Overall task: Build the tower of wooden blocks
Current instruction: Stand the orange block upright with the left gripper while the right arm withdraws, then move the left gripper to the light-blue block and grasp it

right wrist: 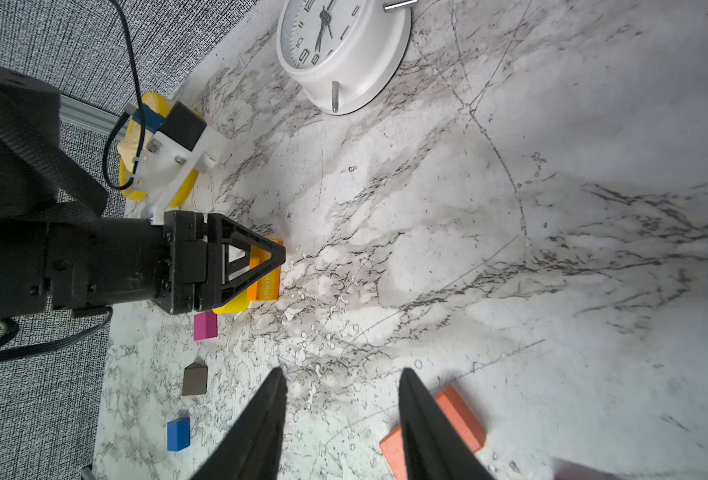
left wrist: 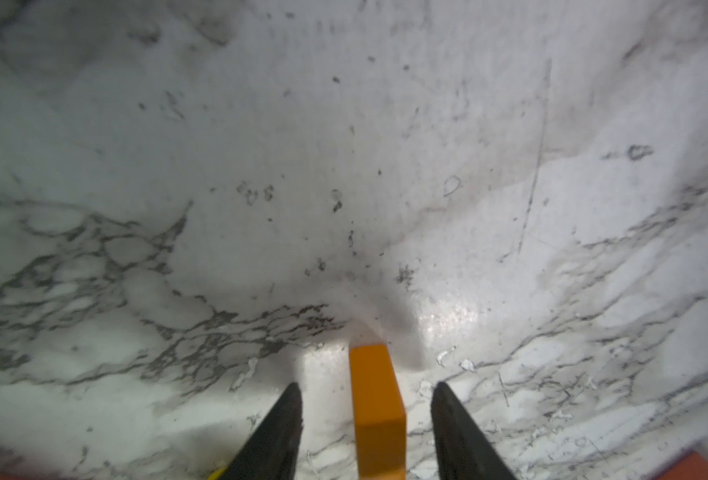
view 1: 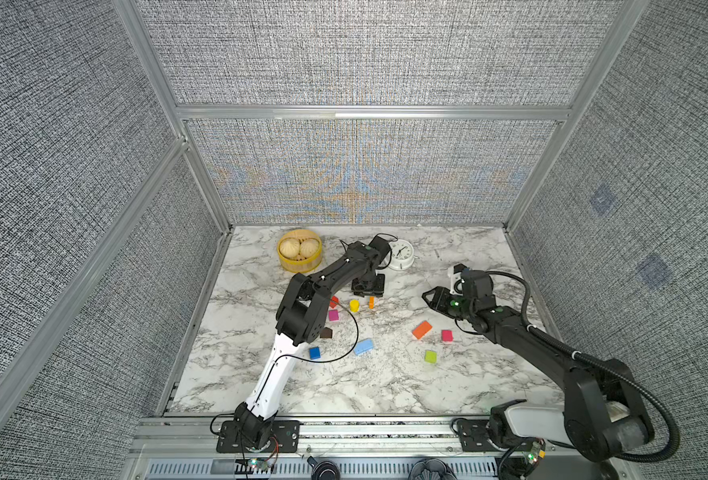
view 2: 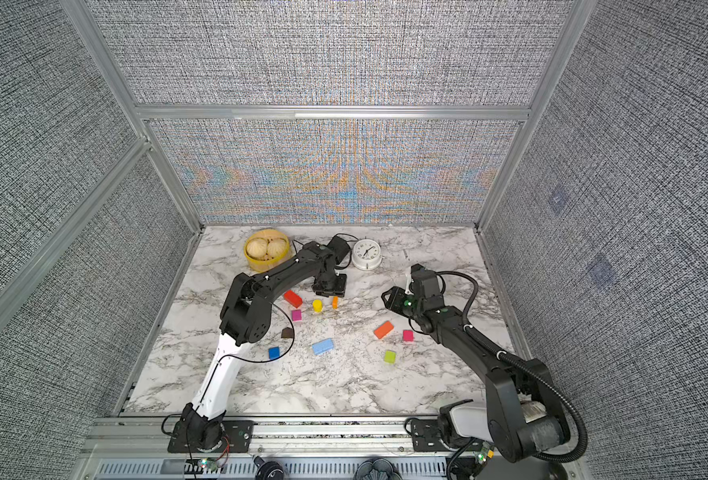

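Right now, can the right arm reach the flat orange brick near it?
Probably yes. The orange brick lies flat on the bare table just beside the right gripper, whose jaws stand open and empty. Nothing sits between them.

Basket [view 1: 300, 267] at 11 o'clock on table [view 1: 385, 386], clock [view 1: 402, 252] at 1, cylinder [view 1: 354, 306] just beside upright block [view 1: 371, 302], at its 9.

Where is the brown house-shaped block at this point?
In both top views the brown house-shaped block lies left of centre, between the left pink cube and the blue cube, beside the left arm.
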